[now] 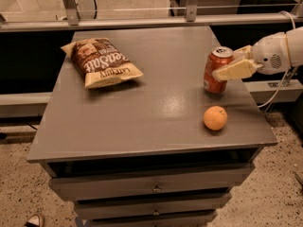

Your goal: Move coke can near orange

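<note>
The red coke can (pixel 215 71) with a silver top is upright at the right side of the grey table top (pixel 156 103). My gripper (pixel 232 65) reaches in from the right and its cream fingers (pixel 236 71) are shut on the can's upper part. The orange (pixel 215 117) lies on the table just in front of the can, about one can's height nearer the front edge. Can and orange do not touch.
A brown and cream chip bag (pixel 102 61) lies at the back left of the table. Drawers (pixel 154 188) are below the front edge. A white cable (pixel 279 91) hangs by the table's right side. A metal rail (pixel 142 20) runs behind.
</note>
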Controlling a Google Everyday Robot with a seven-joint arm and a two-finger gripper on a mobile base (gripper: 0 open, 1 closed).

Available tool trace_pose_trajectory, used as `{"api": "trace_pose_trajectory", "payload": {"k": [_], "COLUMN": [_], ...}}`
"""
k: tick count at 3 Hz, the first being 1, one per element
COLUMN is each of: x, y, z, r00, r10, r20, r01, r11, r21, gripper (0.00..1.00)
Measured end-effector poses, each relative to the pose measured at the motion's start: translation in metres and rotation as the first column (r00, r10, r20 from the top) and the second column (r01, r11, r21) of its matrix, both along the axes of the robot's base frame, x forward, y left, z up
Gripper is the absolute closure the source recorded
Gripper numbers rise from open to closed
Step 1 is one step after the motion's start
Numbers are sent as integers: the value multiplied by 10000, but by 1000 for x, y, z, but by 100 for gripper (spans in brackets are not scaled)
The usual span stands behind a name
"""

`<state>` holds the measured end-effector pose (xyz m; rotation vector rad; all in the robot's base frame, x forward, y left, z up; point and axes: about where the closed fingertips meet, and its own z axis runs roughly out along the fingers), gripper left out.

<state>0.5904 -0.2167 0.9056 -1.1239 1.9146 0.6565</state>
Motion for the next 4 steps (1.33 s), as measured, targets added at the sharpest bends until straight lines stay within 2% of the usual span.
{"api": "trace_pose_trajectory", "payload": {"k": [1, 2, 4], "x": [-9, -17, -36], "y": [1, 1, -9], "z": [-8, -6, -12], "r00": [9998, 9996, 9983], "r10": [91, 151, 70], "r20": [-200, -235, -576], "r01": [-91, -152, -78], "r11": [10000, 9999, 9999], "r21": [0, -43, -135], "gripper": [100, 84, 38]}}
